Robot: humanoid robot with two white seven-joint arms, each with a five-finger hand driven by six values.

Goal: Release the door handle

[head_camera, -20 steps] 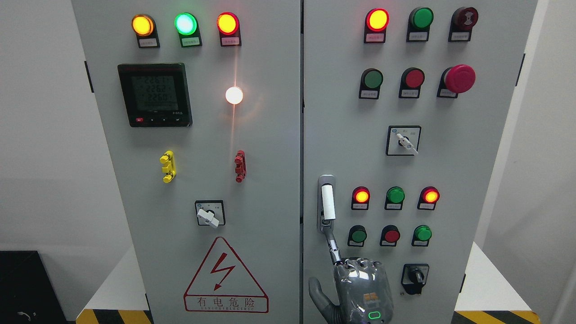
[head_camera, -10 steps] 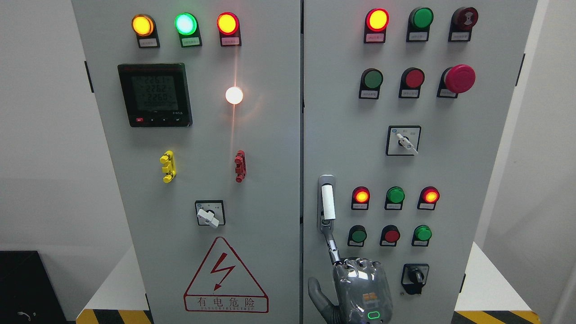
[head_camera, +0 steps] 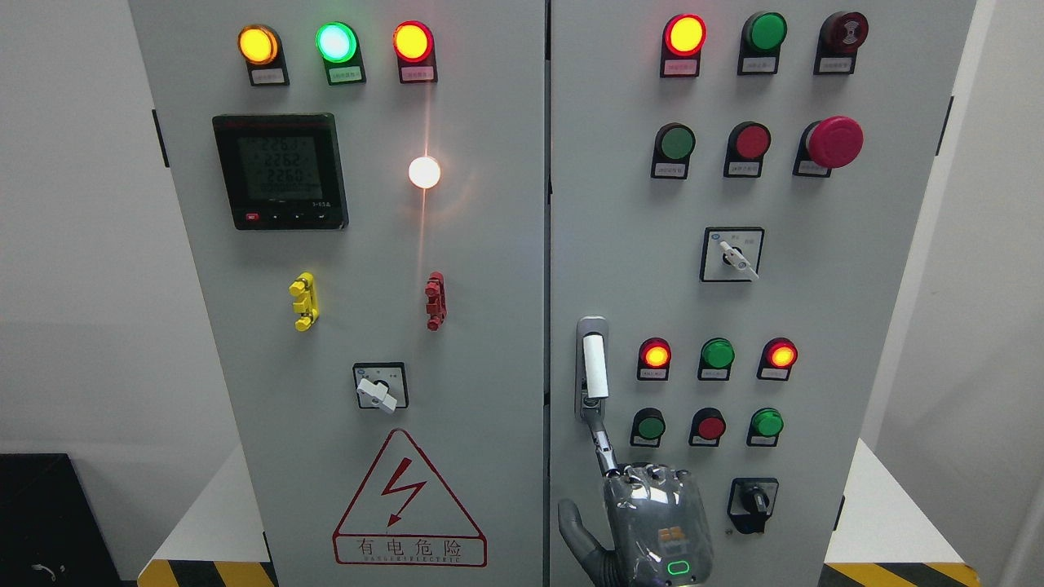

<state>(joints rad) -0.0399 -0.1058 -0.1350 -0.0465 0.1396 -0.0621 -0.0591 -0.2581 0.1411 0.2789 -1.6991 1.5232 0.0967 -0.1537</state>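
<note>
Right hand [head_camera: 652, 526] comes up from the bottom edge, right of centre, back of the hand toward the camera, in front of the lower part of the right door [head_camera: 824, 302] of the electrical cabinet [head_camera: 489, 269].

Hand state: index finger [head_camera: 602, 447] is stretched upward with its tip at the lower end of the door handle [head_camera: 594, 367]. Thumb [head_camera: 575, 526] is held out to the left. The other fingers bend at the knuckles and their tips are hidden. Nothing is clasped and the white grip of the handle is bare.

Against the frames 1.0 s and 0.5 s ago: hand, index finger and thumb sit in practically the same place. The handle has not turned. The only visible change is the flicker of digits on the power meter [head_camera: 280, 171].

Handle position: upright in its metal recess at the left edge of the right door, just left of the lit red lamp [head_camera: 656, 355] and directly above the hand.

Enclosure: both doors are shut and meet at the centre seam, so the cabinet's contents cannot be seen. On the left door [head_camera: 245, 391], the white lamp [head_camera: 424, 172] glows and the red warning triangle [head_camera: 408, 501] sits low. A black selector switch [head_camera: 752, 504] lies just right of the hand.
</note>
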